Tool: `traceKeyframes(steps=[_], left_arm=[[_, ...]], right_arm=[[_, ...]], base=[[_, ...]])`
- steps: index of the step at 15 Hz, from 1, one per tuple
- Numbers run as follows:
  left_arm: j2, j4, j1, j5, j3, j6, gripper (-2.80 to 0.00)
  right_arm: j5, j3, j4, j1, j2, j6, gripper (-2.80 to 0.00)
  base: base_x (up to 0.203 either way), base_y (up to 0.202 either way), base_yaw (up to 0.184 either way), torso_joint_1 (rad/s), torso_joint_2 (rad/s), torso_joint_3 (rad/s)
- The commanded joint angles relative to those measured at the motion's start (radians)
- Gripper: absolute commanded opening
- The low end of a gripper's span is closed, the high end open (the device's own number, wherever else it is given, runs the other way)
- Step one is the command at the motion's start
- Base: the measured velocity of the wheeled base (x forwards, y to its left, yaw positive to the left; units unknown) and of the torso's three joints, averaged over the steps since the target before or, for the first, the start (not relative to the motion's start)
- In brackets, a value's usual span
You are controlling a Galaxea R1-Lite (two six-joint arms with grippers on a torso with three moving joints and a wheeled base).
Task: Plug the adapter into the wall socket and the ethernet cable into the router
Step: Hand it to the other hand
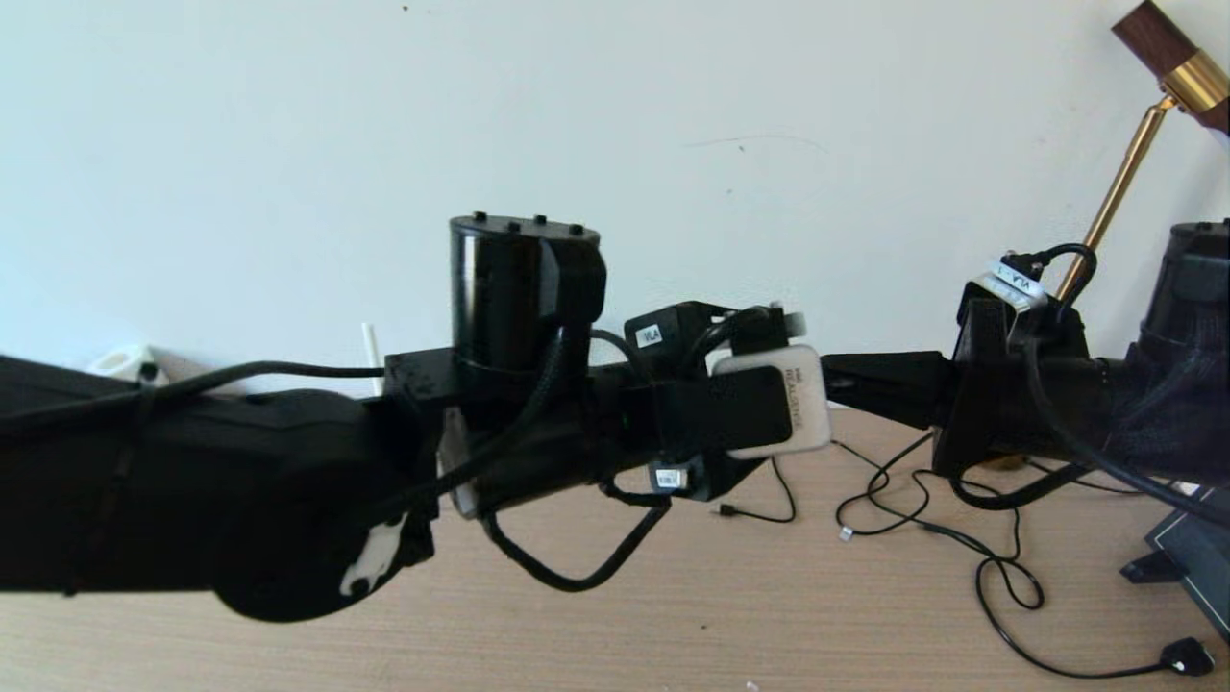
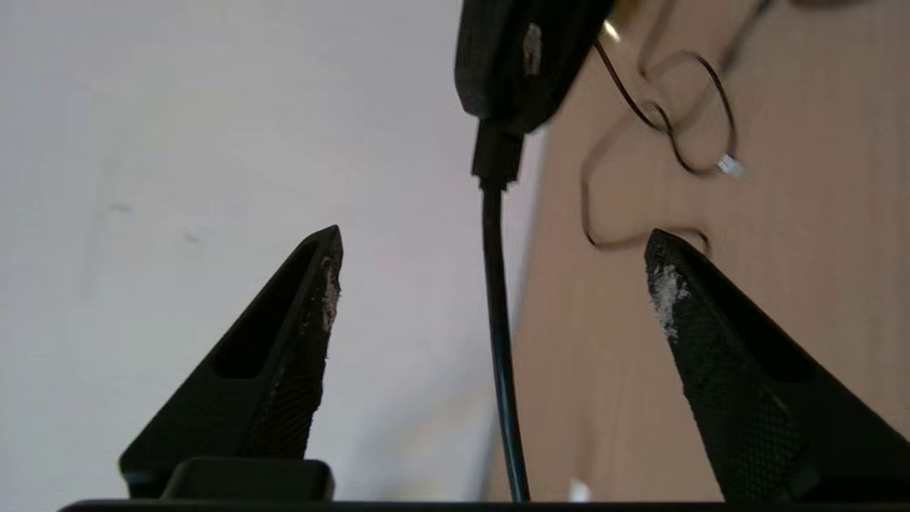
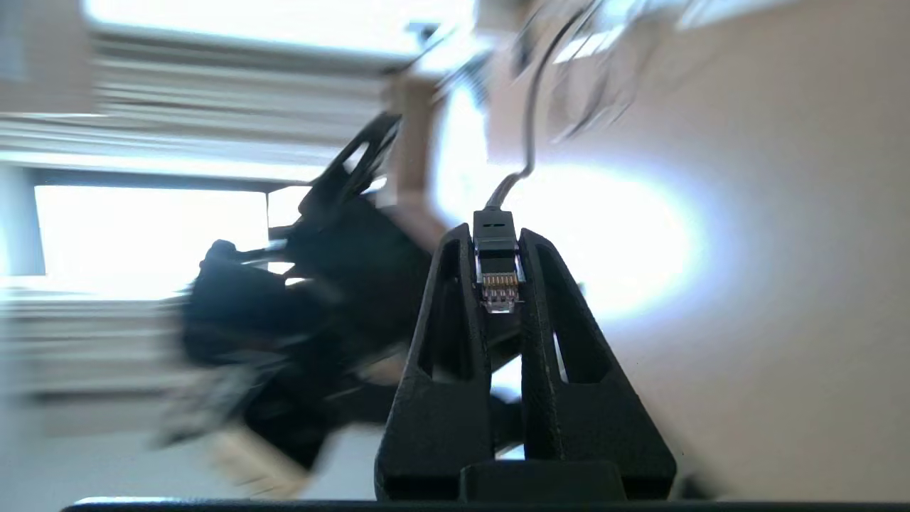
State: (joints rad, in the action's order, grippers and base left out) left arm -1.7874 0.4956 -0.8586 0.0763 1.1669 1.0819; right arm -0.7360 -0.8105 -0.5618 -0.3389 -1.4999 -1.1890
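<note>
Clear-tipped connector of the ethernet cable (image 3: 498, 274) sits pinched in the right hand (image 3: 499, 284), above the counter (image 1: 673, 615). Left hand (image 2: 490, 284) gapes wide, empty. Cable step underway; router unseen, so next: locate its port and align the clip.

Two robot arms are seen, one ethernet cable (image 3: 496, 263), one brass lamp (image 1: 1143, 125), and several thin black cables (image 1: 961, 538).
</note>
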Motion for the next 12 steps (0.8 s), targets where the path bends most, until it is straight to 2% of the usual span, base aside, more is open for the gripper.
traceKeyframes(steps=[1, 3, 4, 6, 7, 9, 12], left_arm=[[0.019, 0.198, 0.010, 0.040, -0.123, 0.017, 0.00], [0.025, 0.336, 0.012, 0.084, -0.207, 0.032, 0.00], [0.021, 0.387, 0.011, 0.120, -0.228, 0.040, 0.00], [0.023, 0.447, 0.012, 0.228, -0.242, 0.056, 0.00], [0.024, 0.476, 0.012, 0.258, -0.246, 0.065, 0.00], [0.019, 0.489, 0.010, 0.276, -0.247, 0.069, 0.00], [0.026, 0.490, 0.013, 0.349, -0.250, 0.102, 0.00]], right_arm=[[-0.066, -0.024, 0.002, 0.000, 0.009, -0.137, -2.80], [-0.147, -0.042, 0.003, 0.000, 0.008, -0.275, -2.80], [-0.161, -0.044, 0.003, 0.000, 0.005, -0.294, -2.80], [-0.163, -0.047, 0.005, 0.000, 0.000, -0.305, -2.80], [-0.182, -0.047, 0.005, 0.000, 0.000, -0.314, -2.80], [-0.231, -0.044, 0.021, 0.001, 0.001, -0.320, -2.80], [-0.260, -0.047, 0.040, 0.001, 0.000, -0.319, -2.80]], base=[[0.000, 0.000, 0.000, 0.000, 0.00, 0.000], [0.000, 0.000, 0.000, 0.000, 0.00, 0.000], [0.000, 0.000, 0.000, 0.000, 0.00, 0.000], [0.000, 0.000, 0.000, 0.000, 0.00, 0.000], [0.000, 0.000, 0.000, 0.000, 0.00, 0.000], [0.000, 0.000, 0.000, 0.000, 0.00, 0.000], [0.000, 0.000, 0.000, 0.000, 0.00, 0.000]])
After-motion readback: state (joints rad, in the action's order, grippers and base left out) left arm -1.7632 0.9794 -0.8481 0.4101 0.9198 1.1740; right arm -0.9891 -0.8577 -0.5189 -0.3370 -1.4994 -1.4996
